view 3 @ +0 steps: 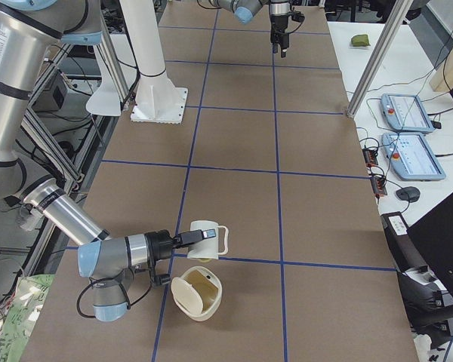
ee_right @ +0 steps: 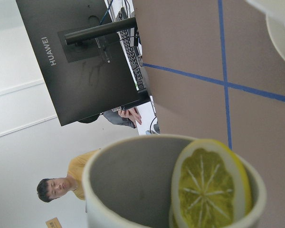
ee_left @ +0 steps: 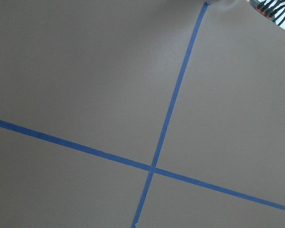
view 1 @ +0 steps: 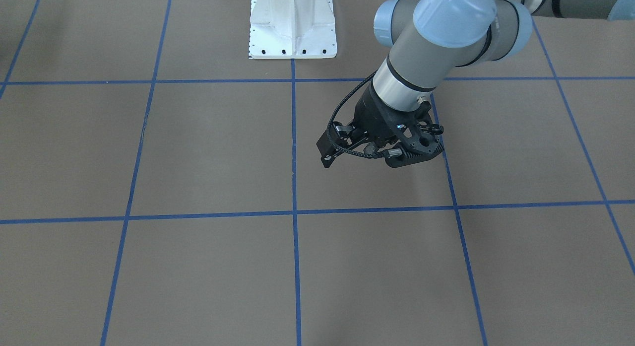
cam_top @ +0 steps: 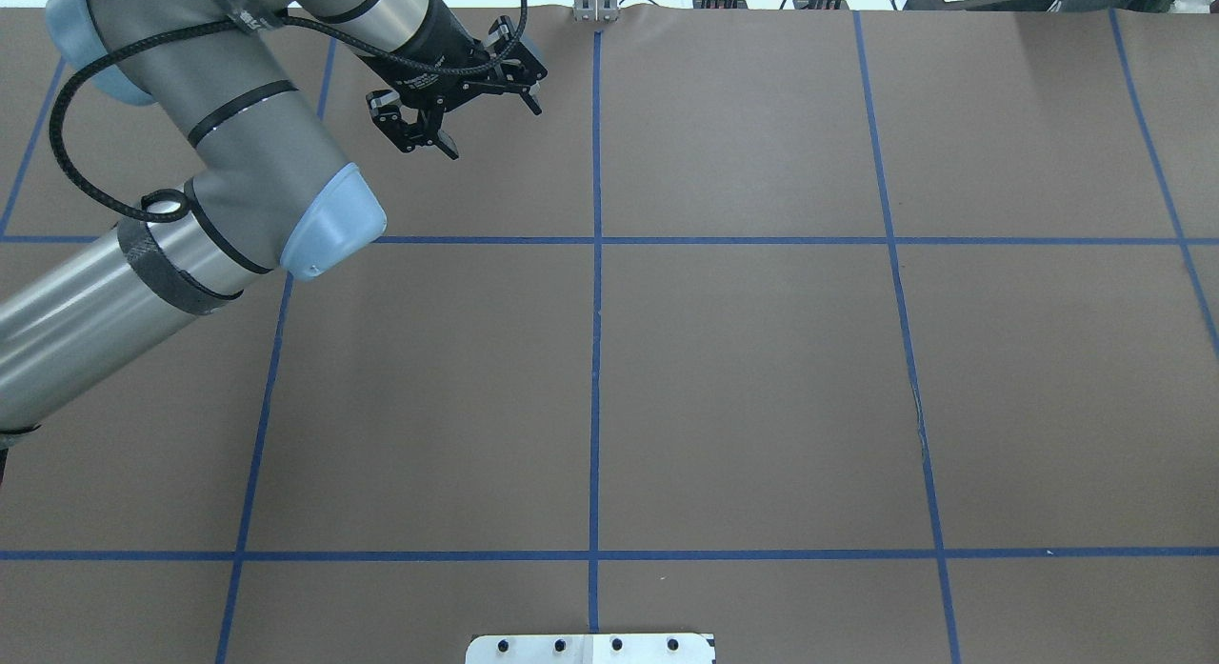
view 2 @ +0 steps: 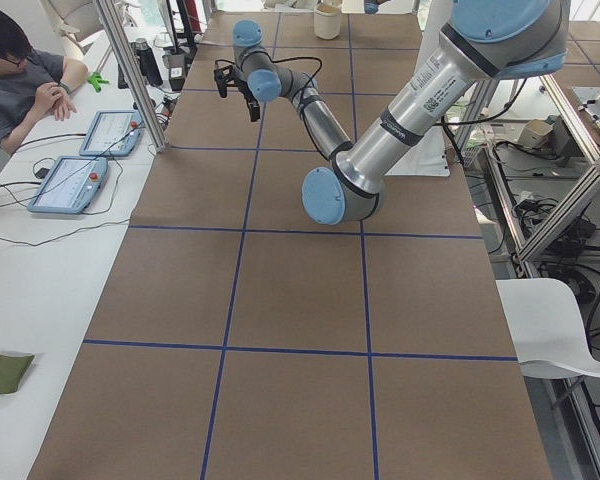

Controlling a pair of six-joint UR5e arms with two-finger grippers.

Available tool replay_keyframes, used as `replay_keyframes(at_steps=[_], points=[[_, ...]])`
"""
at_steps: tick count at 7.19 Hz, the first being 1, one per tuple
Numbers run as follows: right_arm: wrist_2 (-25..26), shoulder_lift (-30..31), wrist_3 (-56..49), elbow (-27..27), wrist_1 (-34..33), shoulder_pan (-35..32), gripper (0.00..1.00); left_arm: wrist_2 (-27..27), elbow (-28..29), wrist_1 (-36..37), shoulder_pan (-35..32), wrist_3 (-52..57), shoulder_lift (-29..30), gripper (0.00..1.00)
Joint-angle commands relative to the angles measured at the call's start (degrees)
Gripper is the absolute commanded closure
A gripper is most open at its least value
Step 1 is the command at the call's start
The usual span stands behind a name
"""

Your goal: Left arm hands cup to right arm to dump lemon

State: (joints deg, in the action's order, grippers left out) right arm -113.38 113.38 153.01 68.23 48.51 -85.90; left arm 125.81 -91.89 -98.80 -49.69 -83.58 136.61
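The cup (view 3: 209, 240), a white ribbed mug with a squarish handle, hangs at the tip of my right gripper (view 3: 190, 239), just above and beside a cream bowl (view 3: 198, 294). That gripper shows only in this side view, and it is holding the cup. The right wrist view looks into the cup (ee_right: 128, 190), where the lemon (ee_right: 211, 183), a yellow slice, leans inside the rim. My left gripper (cam_top: 490, 130) hovers far off over the bare table with its fingers spread and nothing between them. The left arm (view 1: 436, 43) reaches in from the top right of the front view.
A white pedestal base (view 1: 292, 26) stands at the robot's side of the table. The cream bowl's rim (ee_right: 280, 28) shows near the cup. Seated people (view 2: 20, 70), tablets (view 3: 408, 113) and a monitor (ee_right: 80, 57) line the operators' bench beyond the table edge.
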Motion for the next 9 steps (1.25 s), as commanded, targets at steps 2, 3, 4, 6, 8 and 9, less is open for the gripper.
replay_keyframes(at_steps=[2,3,4,6,8,9], points=[[0.1,-0.3,11.6,-0.2,3.2,-1.5,0.84,0.0,0.0,0.1,-0.1,0.0,0.1,0.0],[0.2,-0.3,13.6,-0.2,3.3,-2.2,0.83,0.0,0.0,0.1,-0.1,0.0,0.1,0.0],[0.2,-1.8,16.9,-0.3,3.3,-4.6,0.83,0.0,0.0,0.1,-0.1,0.0,0.1,0.0],[-0.2,-3.2,22.2,-2.0,3.3,-8.0,0.82,-0.3,0.0,0.2,0.1,0.0,0.2,0.0],[-0.2,-2.6,22.3,-2.0,3.5,-8.1,0.8,-0.3,0.0,0.2,0.1,0.0,0.3,0.0],[-0.2,-2.4,22.5,-2.0,3.8,-8.1,0.79,-0.3,0.0,0.2,0.1,0.0,0.3,0.0]])
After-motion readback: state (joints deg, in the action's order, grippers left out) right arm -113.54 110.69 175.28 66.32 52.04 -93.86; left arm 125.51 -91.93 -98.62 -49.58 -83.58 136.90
